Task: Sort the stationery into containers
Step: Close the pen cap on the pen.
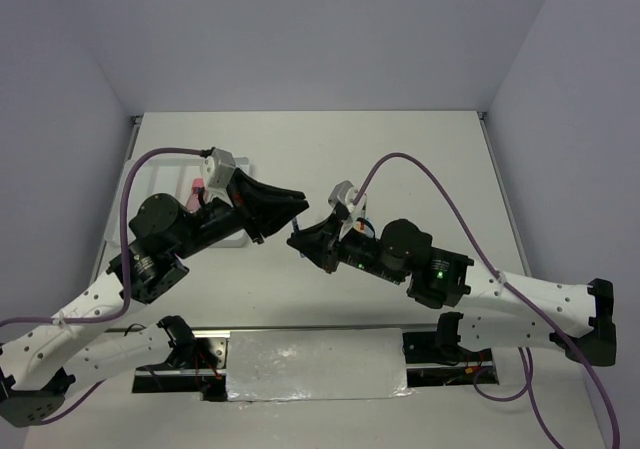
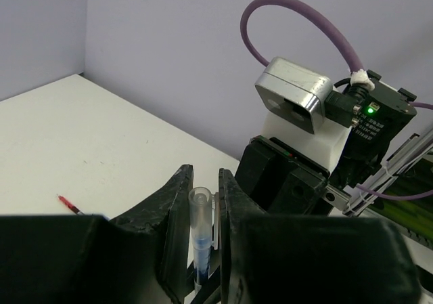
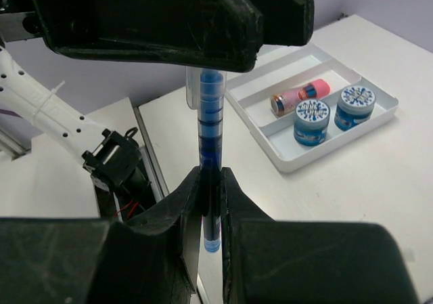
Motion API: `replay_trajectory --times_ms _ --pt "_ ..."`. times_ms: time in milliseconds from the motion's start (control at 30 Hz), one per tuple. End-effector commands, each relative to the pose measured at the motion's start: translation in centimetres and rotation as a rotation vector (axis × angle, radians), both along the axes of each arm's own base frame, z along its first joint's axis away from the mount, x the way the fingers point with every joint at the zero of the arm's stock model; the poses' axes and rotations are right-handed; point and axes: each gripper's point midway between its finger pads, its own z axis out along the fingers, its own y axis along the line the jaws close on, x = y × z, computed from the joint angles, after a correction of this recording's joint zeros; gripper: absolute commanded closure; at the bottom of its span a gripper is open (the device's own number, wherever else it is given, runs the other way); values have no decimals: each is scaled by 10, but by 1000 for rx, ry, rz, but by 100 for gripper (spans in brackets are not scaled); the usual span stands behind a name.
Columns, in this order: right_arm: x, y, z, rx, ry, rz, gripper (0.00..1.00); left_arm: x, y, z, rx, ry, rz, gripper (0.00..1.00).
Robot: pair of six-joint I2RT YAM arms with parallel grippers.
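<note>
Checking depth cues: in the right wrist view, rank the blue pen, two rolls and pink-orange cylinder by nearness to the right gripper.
1. Blue pen, held in the right gripper.
2. Left roll, in the tray at right.
3. Pink-orange cylinder and right roll, behind it: too close to call.

left gripper [image 2: 203, 185], right gripper [image 3: 210, 182], both clamped, tip-to-tip

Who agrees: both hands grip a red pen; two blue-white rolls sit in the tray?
The pen is blue; the right wrist view shows it. The left hand and right hand both grip it, and two blue-white rolls sit in the tray.
</note>
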Motion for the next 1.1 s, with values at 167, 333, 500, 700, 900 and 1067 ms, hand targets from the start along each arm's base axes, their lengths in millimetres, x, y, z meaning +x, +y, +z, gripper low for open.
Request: replay_trajectory --times_ms 167,333,500,700,900,1067 --pt "13 -23 119 201 -98 -88 100 5 -16 -54 76 152 -28 100" --pt "24 -29 166 265 -139 -87 100 1 -22 -83 102 218 -31 100" --pt "31 -29 215 323 -173 -64 100 -15 -37 -115 151 258 -66 100" --pt "36 -38 249 407 -180 -77 100 -25 -44 -152 169 323 -85 100" --pt "40 -44 261 462 -173 -70 100 -41 -60 -178 180 364 -130 100" --pt "16 -15 187 292 -187 128 100 -22 -43 -144 169 330 19 100"
